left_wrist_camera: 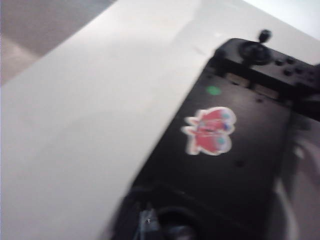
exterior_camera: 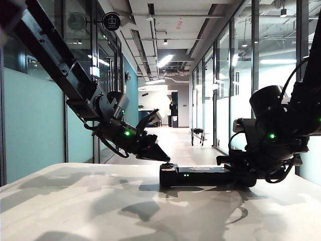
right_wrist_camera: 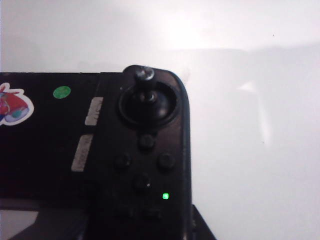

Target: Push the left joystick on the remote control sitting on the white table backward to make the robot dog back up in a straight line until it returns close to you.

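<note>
— Remote control (exterior_camera: 200,174), that wide flat black controller with the red-and-white sticker (left_wrist_camera: 209,131), is lying near the far edge of the broad matte white table (exterior_camera: 100,201). See the left gripper (exterior_camera: 161,156)? Its tip is pressing down right at the controller's near-left end, where the left joystick should be.

— Is it clamped on the stick?

— I can't tell; the fingers are reading as one dark wedge, and its wrist camera is showing the sticker, the other thumbstick and a blur. The right gripper (exterior_camera: 235,168) is sitting against the other end, seemingly bracing it, though I can't make out its fingers either. That camera is looking at the other thin black thumbstick (right_wrist_camera: 145,75).

— And the dog?

— The small dark four-legged robot dog (exterior_camera: 197,134) is standing far down the corridor, so I'd say the push is only beginning. Next, the stick wants a steady, straight backward hold.
</note>
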Motion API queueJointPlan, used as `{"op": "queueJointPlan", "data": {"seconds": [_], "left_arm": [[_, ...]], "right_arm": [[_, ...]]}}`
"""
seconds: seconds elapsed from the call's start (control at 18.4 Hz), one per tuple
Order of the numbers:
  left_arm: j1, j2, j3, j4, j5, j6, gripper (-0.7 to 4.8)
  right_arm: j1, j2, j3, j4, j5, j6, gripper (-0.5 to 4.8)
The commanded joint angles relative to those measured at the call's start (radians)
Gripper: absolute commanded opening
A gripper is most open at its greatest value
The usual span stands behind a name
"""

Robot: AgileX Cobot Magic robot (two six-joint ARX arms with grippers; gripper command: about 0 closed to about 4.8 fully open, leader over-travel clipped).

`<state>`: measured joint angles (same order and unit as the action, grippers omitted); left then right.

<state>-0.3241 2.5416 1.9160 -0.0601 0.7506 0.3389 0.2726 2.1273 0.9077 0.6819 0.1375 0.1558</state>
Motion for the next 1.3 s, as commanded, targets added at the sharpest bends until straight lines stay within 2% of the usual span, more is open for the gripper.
{"op": "queueJointPlan", "data": {"seconds": [0.05, 0.16, 0.27, 0.71, 0.92, 1.14, 1.3], "left_arm": [[-0.002, -0.005, 0.005, -0.014, 0.040, 0.044, -0.06], [-0.002, -0.005, 0.007, -0.013, 0.037, 0.050, -0.06], [-0.002, -0.005, 0.010, 0.000, -0.021, 0.050, -0.06], [-0.017, -0.005, 0.042, 0.013, -0.028, 0.058, -0.06], [-0.018, -0.005, 0.043, -0.023, -0.032, 0.082, -0.06], [-0.017, -0.005, 0.046, -0.092, -0.058, 0.153, -0.06], [-0.017, -0.005, 0.046, -0.101, -0.046, 0.160, -0.06]], "right_arm": [[0.002, -0.006, 0.004, 0.033, 0.003, 0.001, 1.65], [0.002, -0.006, 0.004, 0.033, 0.003, 0.001, 1.65], [0.002, -0.006, 0.004, 0.033, 0.003, 0.001, 1.65], [0.002, -0.006, 0.004, 0.033, 0.003, 0.001, 1.65], [0.002, -0.006, 0.004, 0.033, 0.003, 0.001, 1.65], [0.002, -0.006, 0.004, 0.033, 0.003, 0.001, 1.65], [0.002, -0.006, 0.004, 0.033, 0.003, 0.001, 1.65]]}}
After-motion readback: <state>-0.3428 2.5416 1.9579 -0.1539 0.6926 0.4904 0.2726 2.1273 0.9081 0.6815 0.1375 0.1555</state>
